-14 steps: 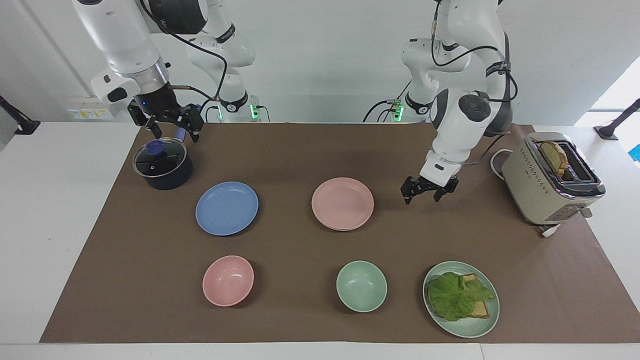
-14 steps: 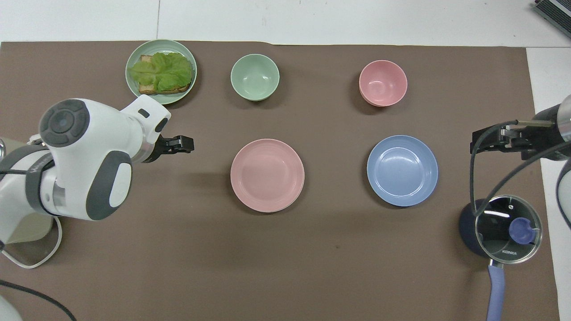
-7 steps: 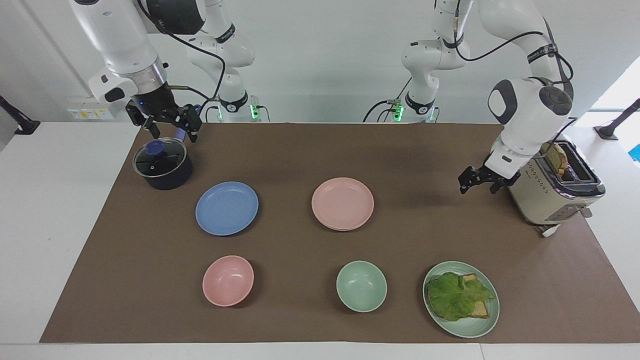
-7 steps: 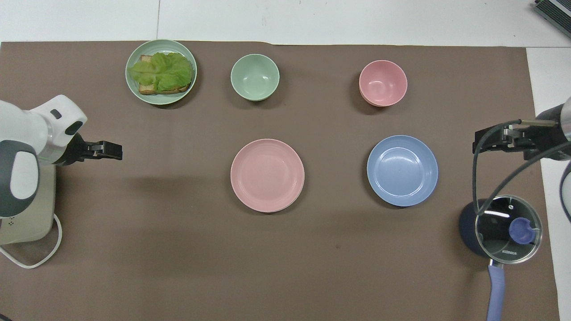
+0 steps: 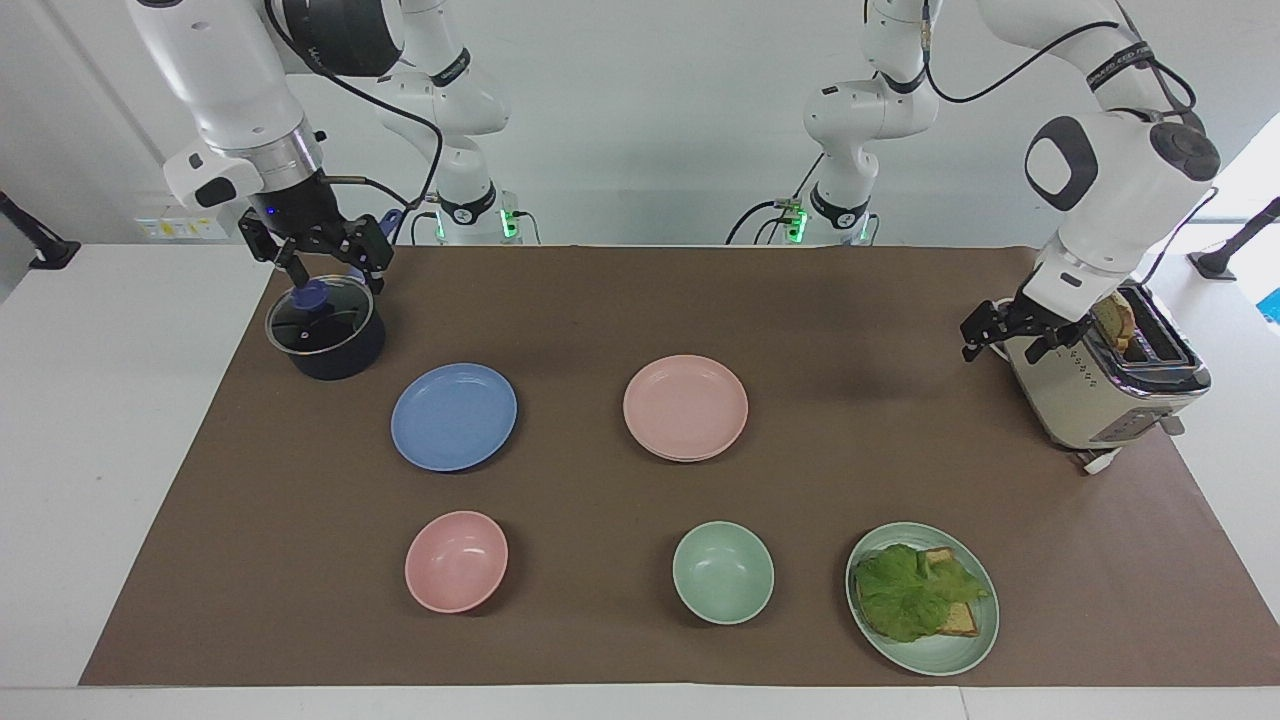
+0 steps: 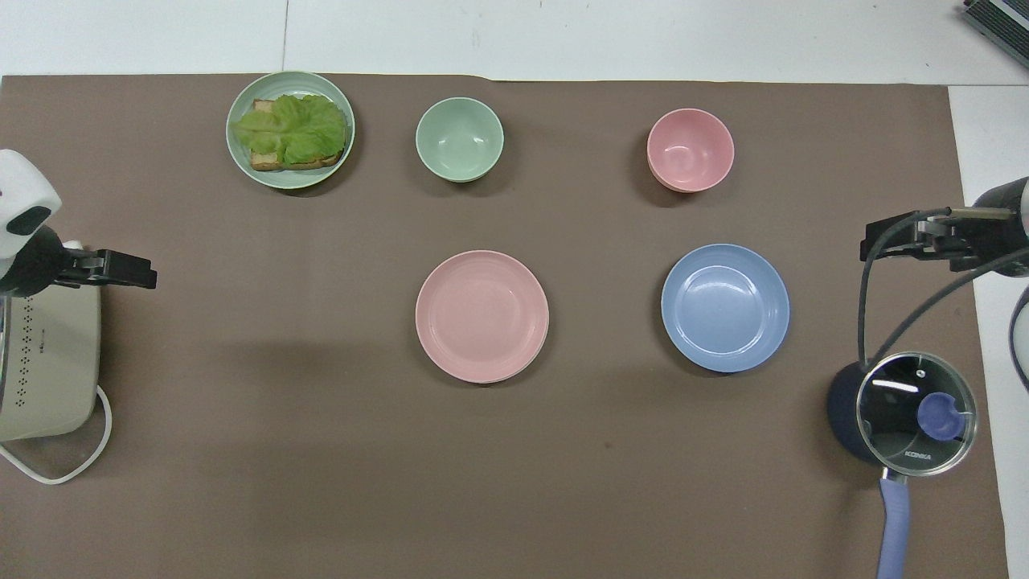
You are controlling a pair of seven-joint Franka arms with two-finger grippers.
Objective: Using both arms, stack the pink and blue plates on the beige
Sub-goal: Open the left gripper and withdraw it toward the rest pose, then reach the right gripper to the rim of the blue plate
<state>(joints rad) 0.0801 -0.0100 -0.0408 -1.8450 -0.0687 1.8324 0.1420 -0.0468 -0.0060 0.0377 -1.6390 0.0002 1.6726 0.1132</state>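
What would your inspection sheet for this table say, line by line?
Surface: brown mat on white table.
Job's things: pink plate, a second rim showing under it; blue plate alone beside it.
Clutter: pink bowl, green bowl, sandwich plate, pot, toaster.
Grippers: left gripper open, by the toaster; right gripper open, over the pot.
Cables: toaster cord on the mat; arm cable.
Surroundings: white wall.

Both arms are raised at the ends of the table. The left hand (image 5: 1005,333) is held aloft with its fingers spread and empty, the wrist bent downward. The right hand (image 5: 318,258) is likewise held open, pointing down, nothing grasped.
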